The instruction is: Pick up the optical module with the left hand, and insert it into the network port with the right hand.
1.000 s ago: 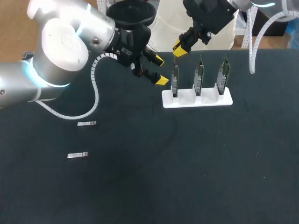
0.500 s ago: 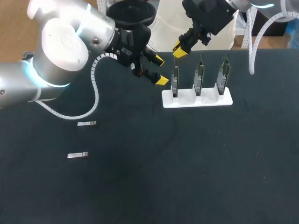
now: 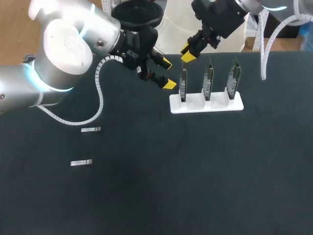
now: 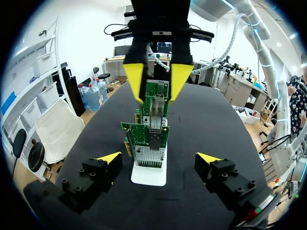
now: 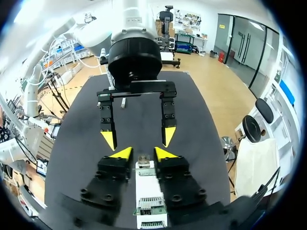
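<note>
While the left gripper [image 3: 167,73] hangs wide open beside the white holder [image 3: 205,105] at the table's [image 3: 195,171] far edge, the right gripper [image 3: 189,52] stands parted around the optical module [image 5: 142,159].

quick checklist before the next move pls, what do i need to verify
1. Left hand open and empty: ok
2. Right hand lined up over the left-end card: ok
3. Right hand's grip on a module: cannot tell
4. A module seated in that card's port: cannot tell
5. Rack flat, all three cards upright: ok
6. Spare modules lying on the table, away from both hands: ok
</note>
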`<state>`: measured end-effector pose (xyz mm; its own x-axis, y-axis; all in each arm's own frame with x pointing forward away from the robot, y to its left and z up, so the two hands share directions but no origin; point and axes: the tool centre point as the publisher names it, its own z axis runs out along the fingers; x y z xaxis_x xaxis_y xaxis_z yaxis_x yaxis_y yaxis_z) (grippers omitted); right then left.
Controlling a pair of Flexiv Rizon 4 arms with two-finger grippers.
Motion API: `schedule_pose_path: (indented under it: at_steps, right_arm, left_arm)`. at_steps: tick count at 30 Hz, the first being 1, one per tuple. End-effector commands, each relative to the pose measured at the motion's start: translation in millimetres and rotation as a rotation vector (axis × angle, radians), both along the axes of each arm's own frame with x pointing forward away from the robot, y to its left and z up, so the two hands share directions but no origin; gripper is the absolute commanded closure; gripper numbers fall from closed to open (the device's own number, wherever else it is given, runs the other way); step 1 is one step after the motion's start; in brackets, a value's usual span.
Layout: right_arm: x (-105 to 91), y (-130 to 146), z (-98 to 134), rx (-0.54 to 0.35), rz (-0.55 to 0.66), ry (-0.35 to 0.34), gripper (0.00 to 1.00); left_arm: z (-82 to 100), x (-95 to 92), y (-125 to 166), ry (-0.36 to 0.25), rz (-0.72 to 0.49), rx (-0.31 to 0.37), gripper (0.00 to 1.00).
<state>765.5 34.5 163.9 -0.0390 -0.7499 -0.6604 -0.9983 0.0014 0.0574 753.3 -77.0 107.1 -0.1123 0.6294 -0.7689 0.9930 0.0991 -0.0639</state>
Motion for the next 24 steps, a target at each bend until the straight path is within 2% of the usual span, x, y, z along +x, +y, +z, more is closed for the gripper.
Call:
schedule_pose_path:
  at_steps: [1, 10, 15, 16, 17, 18, 24]
  right_arm:
    - [-0.3, -2.8, 2.8, 0.022, 0.007, 0.011, 0.0]
    - [5.2, -15.7, 18.6, 0.153, 0.036, 0.091, 0.0]
    - [4.7, -16.4, 20.8, 0.144, 0.061, 0.084, 0.0]
    - [4.6, -15.9, 20.8, 0.139, 0.063, 0.08, 0.51]
    - [4.4, -15.2, 20.7, 0.135, 0.06, 0.075, 0.72]
    - [4.1, -14.5, 20.4, 0.133, 0.059, 0.072, 1.0]
    - [1.5, -9.4, 16.1, 0.113, 0.053, 0.057, 1.0]
  left_arm:
    - [0.3, 0.1, -0.7, 0.001, 0.001, 0.004, 0.0]
    - [0.3, 0.1, -0.7, 0.001, 0.001, 0.004, 0.0]
    - [0.3, 0.1, -0.7, 0.001, 0.001, 0.004, 0.0]
    - [0.3, 0.1, -0.7, 0.001, 0.001, 0.004, 0.0]
    - [0.3, 0.1, -0.7, 0.001, 0.001, 0.004, 0.0]
    - [0.3, 0.1, -0.7, 0.001, 0.001, 0.004, 0.0]
    - [0.3, 0.1, -0.7, 0.001, 0.001, 0.004, 0.0]
